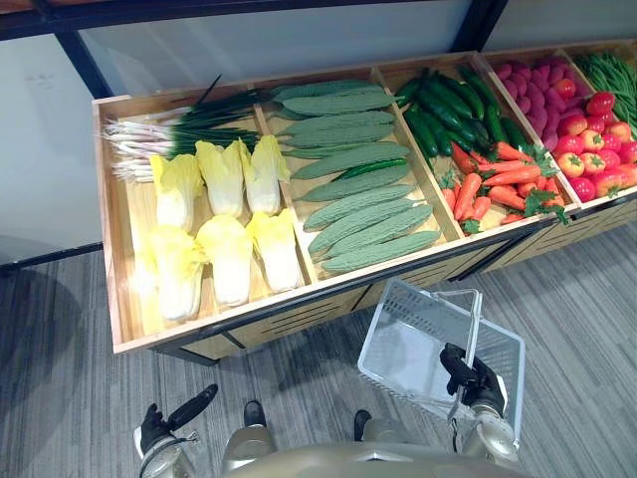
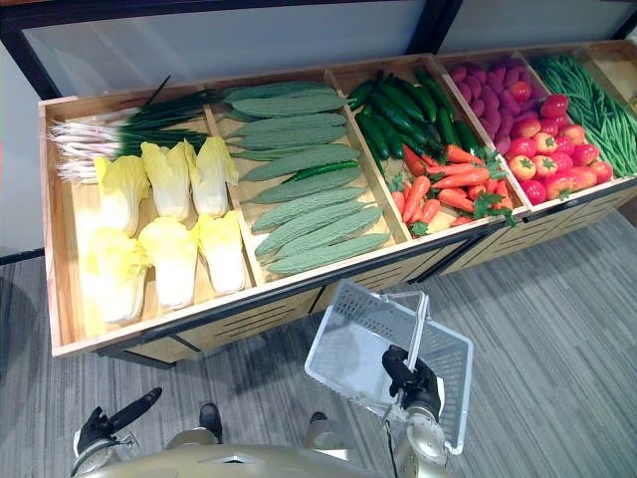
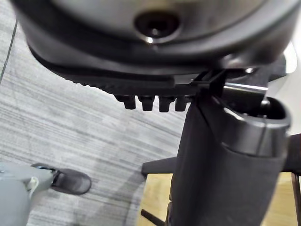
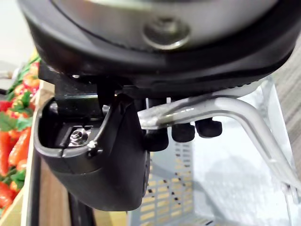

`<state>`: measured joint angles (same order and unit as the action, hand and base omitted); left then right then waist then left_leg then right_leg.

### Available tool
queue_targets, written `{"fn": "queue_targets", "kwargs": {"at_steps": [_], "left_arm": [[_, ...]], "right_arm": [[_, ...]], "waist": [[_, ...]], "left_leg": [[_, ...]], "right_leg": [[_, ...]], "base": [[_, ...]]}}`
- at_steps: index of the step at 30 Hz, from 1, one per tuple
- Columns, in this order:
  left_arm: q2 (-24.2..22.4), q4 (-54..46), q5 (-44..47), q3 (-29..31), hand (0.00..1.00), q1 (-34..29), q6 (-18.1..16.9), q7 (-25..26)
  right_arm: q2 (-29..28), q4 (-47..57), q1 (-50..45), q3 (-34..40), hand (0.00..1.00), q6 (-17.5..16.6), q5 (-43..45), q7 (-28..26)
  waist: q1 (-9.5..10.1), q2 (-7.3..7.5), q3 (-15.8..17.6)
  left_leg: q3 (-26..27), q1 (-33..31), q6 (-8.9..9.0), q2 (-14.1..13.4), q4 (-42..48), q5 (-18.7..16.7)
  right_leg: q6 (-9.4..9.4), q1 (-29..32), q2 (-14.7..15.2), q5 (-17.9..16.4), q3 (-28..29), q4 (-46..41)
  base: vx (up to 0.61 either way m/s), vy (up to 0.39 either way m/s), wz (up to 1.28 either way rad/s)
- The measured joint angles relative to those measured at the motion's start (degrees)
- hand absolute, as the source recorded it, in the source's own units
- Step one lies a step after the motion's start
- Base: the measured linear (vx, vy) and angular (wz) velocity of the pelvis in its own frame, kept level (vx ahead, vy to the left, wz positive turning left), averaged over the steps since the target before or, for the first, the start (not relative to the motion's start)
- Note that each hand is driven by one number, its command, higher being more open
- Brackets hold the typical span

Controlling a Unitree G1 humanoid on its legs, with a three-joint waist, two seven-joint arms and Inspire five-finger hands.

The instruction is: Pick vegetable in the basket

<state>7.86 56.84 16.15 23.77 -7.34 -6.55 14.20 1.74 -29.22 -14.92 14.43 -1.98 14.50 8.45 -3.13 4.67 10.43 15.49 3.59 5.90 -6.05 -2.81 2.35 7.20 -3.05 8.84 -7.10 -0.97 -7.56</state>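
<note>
gripping the handle (image 4: 235, 106) of the empty basket (image 1: 408, 329), the right hand (image 1: 476, 383) is ready; the left hand (image 1: 159, 426) is open, and nothing is picked yet.

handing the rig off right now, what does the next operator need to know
Right hand: shut on the handle of the basket, which hangs in front of the wooden stand.
Left hand: open, low at the robot's left side, holding nothing.
In the stand's compartments: cabbages at the left, green gourds beside them, carrots further right.
Done: basket in hand, and it is empty.
Left: probably reach the left hand to a vegetable, grasp it and put it in the basket.
</note>
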Motion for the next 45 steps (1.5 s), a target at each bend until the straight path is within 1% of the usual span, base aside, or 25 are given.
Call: {"fn": "queue_targets", "kwargs": {"at_steps": [3, 6, 7, 10, 12, 13, 14, 15, 16, 18, 19, 20, 21, 22, 23, 24, 26, 28, 30, 34, 37, 39, 42, 44, 45], "left_arm": [[-0.11, -0.01, 0.05, 0.51, 1.00, 0.00, -0.06, 0.53], [-0.29, -0.19, 3.67, 1.87, 1.00, 0.30, -0.97, 0.93], [-0.33, -0.60, 5.25, 3.09, 1.00, 0.42, -1.04, 1.91], [-0.46, -2.69, 9.04, 9.09, 1.00, 0.41, -1.85, 4.58], [-0.49, -7.29, 12.06, 16.88, 1.00, 0.35, -2.91, 8.35], [-0.43, -8.77, 12.90, 18.61, 1.00, 0.34, -3.40, 9.33], [-0.15, -12.44, 13.02, 22.02, 1.00, 0.34, -3.66, 11.12], [0.48, -16.40, 13.00, 24.80, 1.00, 0.20, -4.05, 12.89], [0.97, -18.33, 12.91, 25.76, 1.00, 0.13, -4.42, 13.96], [3.55, -25.10, 12.21, 28.10, 1.00, 0.04, -5.13, 17.87], [4.94, -27.70, 11.97, 29.06, 1.00, -0.06, -5.45, 19.47], [6.78, -30.83, 9.92, 30.02, 1.00, -0.02, -6.25, 21.86], [8.63, -34.46, 9.80, 30.58, 1.00, 0.05, -7.33, 23.30], [9.65, -36.26, 9.29, 30.79, 1.00, 0.12, -7.57, 24.03], [11.23, -38.63, 7.94, 31.08, 1.00, 0.06, -8.18, 25.02], [13.16, -42.48, 7.17, 31.53, 1.00, 0.07, -9.76, 26.38], [14.51, -46.97, 5.39, 31.48, 1.00, 0.24, -10.80, 27.20], [15.01, -50.38, 3.45, 30.29, 1.00, 1.08, -11.23, 26.75], [15.68, -51.09, 3.46, 28.08, 1.00, 2.32, -11.60, 25.81], [17.03, -50.82, 4.08, 20.68, 1.00, 5.47, -11.94, 19.52], [20.10, -49.67, 6.67, 15.58, 1.00, 6.87, -11.93, 14.67], [22.74, -48.44, 8.99, 12.93, 1.00, 7.71, -11.92, 10.15], [23.07, -48.09, 10.78, 10.43, 1.00, 7.90, -11.90, 6.65], [23.07, -48.07, 10.77, 8.60, 1.00, 8.16, -11.81, 5.64], [23.07, -47.89, 10.75, 6.38, 1.00, 8.76, -11.63, 4.68]], "right_arm": [[0.01, -2.08, -0.08, 0.12, 0.00, 0.05, -0.11, 0.62], [0.00, -3.88, 0.15, 0.31, 0.00, 0.04, -0.14, 1.03], [-0.02, -4.51, 0.22, 0.61, 0.00, 0.04, -0.09, 1.34], [-0.05, -4.93, 0.34, 2.23, 0.00, 0.04, -0.11, 2.34], [-0.05, -4.96, 0.48, 4.65, 0.00, 0.02, -0.12, 3.59], [-0.05, -4.98, 0.61, 5.31, 0.00, 0.02, -0.11, 3.87], [-0.04, -5.01, 0.71, 6.28, 0.00, 0.01, -0.07, 4.57], [-0.01, -5.22, 0.52, 7.10, 0.00, 0.00, -0.05, 5.09], [0.04, -5.55, 0.50, 7.48, 0.00, -0.04, -0.05, 5.34], [0.37, -6.45, 0.52, 7.56, 0.00, -0.05, -0.05, 5.97], [0.37, -6.55, 0.51, 7.49, 0.00, -0.05, -0.05, 5.95], [0.36, -6.60, 0.35, 7.36, 0.00, -0.05, -0.05, 5.89], [0.36, -6.60, 0.29, 7.35, 0.00, -0.05, -0.07, 5.84], [0.36, -6.60, 0.19, 7.35, 0.00, -0.05, -0.09, 5.81], [0.36, -6.60, 0.13, 7.35, 0.00, -0.05, -0.09, 5.78], [0.36, -6.59, 0.12, 7.37, 0.00, -0.06, -0.09, 5.74], [0.36, -6.58, 0.09, 7.37, 0.00, -0.08, -0.09, 5.61], [0.38, -6.45, 0.27, 7.39, 0.00, -0.08, -0.09, 5.39], [0.39, -6.33, 0.30, 7.39, 0.00, -0.08, -0.08, 4.85], [0.39, -5.41, 0.40, 7.35, 0.00, -0.04, -0.10, 3.07], [0.39, -3.65, 0.27, 7.35, 0.00, 0.01, -0.09, 2.54], [0.62, -3.28, 0.31, 7.35, 0.00, 0.02, -0.10, 1.81], [0.66, -1.31, 0.00, 7.21, 0.00, 0.11, -0.29, 1.27], [0.85, -1.30, -0.04, 7.21, 0.00, 0.11, -0.36, 1.04], [1.07, -1.30, -0.06, 7.23, 0.00, 0.12, -0.36, 1.04]], "waist": [[-0.05, -0.46, -0.53], [-0.15, -0.57, -0.60], [-0.09, -0.51, -0.64], [0.12, -0.45, -0.68], [0.57, -0.57, -0.65], [0.66, -0.71, -0.66], [0.78, -0.94, -0.68], [1.21, -1.10, -0.69], [1.33, -1.14, -0.75], [1.71, -1.30, -0.81], [1.88, -1.19, -1.15], [2.19, -1.47, -1.77], [2.76, -1.05, -2.36], [3.00, -1.06, -2.43], [3.03, -0.89, -2.62], [3.03, -0.53, -2.93], [2.97, -0.18, -3.60], [2.94, -0.29, -4.03], [2.92, -0.48, -4.07], [2.83, -0.73, -4.16], [2.75, -0.85, -4.10], [2.34, -0.96, -4.19], [1.42, -1.49, -4.22], [1.31, -1.69, -4.26], [1.32, -1.89, -4.22]], "left_leg": [[0.38, 1.16, -0.04, 0.25, -1.95, 0.70], [0.58, 1.02, -0.16, -0.05, -1.98, 0.88], [0.50, 1.00, -0.25, -0.06, -2.02, 0.99], [0.26, 0.82, -0.47, 0.20, -2.29, 1.41], [-0.16, 0.40, -0.67, 0.47, -2.34, 1.73], [-0.38, 0.11, -0.73, 0.50, -2.34, 1.90], [-1.12, -0.44, -0.65, 0.59, -2.34, 2.17], [-1.69, -0.74, -0.50, 0.53, -2.34, 2.24], [-1.96, -0.91, -0.57, 0.49, -2.34, 2.28], [-2.81, -1.31, -0.72, 0.48, -2.34, 2.52], [-2.87, -1.56, -0.45, 0.48, -2.35, 2.69], [-3.00, -2.28, -0.40, 0.51, -2.35, 2.72], [-2.93, -2.58, -0.26, 0.56, -2.34, 2.81], [-2.91, -2.66, -0.19, 0.59, -2.34, 2.85], [-2.99, -2.74, -0.20, 0.65, -2.33, 2.83], [-2.99, -2.71, -0.14, 0.69, -2.31, 2.76], [-2.93, -2.68, -0.43, 0.69, -2.28, 2.96], [-2.64, -2.36, -0.41, 0.68, -2.14, 2.95], [-2.67, -2.21, -0.40, 0.64, -2.14, 2.93], [-2.59, -2.15, -0.35, 0.41, -2.29, 2.90], [-2.30, -2.18, -0.36, 0.38, -2.30, 2.91], [-2.03, -2.17, -0.41, 0.38, -2.29, 2.95], [-1.83, -2.16, -0.47, 0.41, -2.27, 3.01], [-1.73, -2.16, -0.47, 0.38, -2.23, 3.02], [-1.63, -2.16, -0.47, 0.38, -2.14, 3.02]], "right_leg": [[0.07, -0.09, -0.34, 0.52, -0.08, 0.11], [0.00, 0.00, -0.66, 1.71, -0.14, 0.77], [-0.13, -0.02, -0.69, 1.91, -0.22, 0.77], [-0.12, 0.04, -0.45, 2.05, -0.37, 0.94], [-0.28, -0.01, 0.00, 1.85, -1.00, 2.03], [-0.26, 0.07, 0.01, 1.86, -1.23, 2.16], [-0.30, 0.19, 0.00, 1.82, -2.08, 2.23], [-0.86, 0.19, -0.09, 1.40, -2.57, 2.32], [-0.84, 0.19, -0.11, 1.39, -2.90, 2.34], [-0.80, 0.08, -0.17, 1.34, -3.62, 2.37], [-0.64, 0.19, -0.23, 1.25, -3.56, 2.48], [-0.64, 0.70, -0.25, 1.25, -3.53, 2.71], [-0.78, 1.04, -0.24, 1.35, -3.38, 2.72], [-0.89, 1.09, -0.23, 1.44, -3.36, 2.74], [-0.92, 1.06, -0.19, 1.47, -3.38, 2.76], [-0.83, 1.04, -0.18, 1.54, -3.28, 2.78], [-0.43, 0.91, -0.21, 1.95, -3.17, 2.84], [-0.55, 0.41, -0.26, 2.07, -2.74, 2.89], [-0.57, 0.22, -0.32, 2.08, -2.72, 2.92], [-0.61, 0.31, -0.58, 2.10, -2.34, 2.80], [-0.61, 0.66, -0.61, 2.09, -1.92, 2.61], [-0.61, 0.90, -0.61, 2.09, -1.61, 2.38], [-0.61, 1.08, -0.58, 2.10, -1.36, 2.28], [-0.61, 1.16, -0.63, 2.10, -1.24, 2.29], [-0.61, 1.23, -0.63, 2.10, -1.11, 2.26]], "base": [[0.03, 0.011, -0.06], [-0.01, 0.015, -0.05], [-0.05, 0.009, 0.02], [-0.08, 0.010, 0.04], [-0.12, 0.001, 0.07], [-0.11, -0.007, 0.17], [-0.12, -0.006, 0.26], [-0.11, -0.006, 0.27], [-0.09, -0.009, 0.26], [-0.06, -0.007, 0.19], [-0.03, 0.002, 0.09], [0.00, 0.000, 0.00], [0.00, 0.000, 0.00], [0.00, 0.000, 0.00], [0.05, 0.004, 0.02], [0.06, 0.001, 0.02], [0.07, -0.005, -0.03], [0.09, -0.003, -0.06], [0.03, -0.001, -0.01], [-0.02, 0.002, -0.02], [-0.03, 0.009, -0.05], [-0.02, 0.011, -0.06], [0.00, 0.010, -0.05], [0.01, 0.002, -0.03], [0.00, 0.000, 0.00]]}}
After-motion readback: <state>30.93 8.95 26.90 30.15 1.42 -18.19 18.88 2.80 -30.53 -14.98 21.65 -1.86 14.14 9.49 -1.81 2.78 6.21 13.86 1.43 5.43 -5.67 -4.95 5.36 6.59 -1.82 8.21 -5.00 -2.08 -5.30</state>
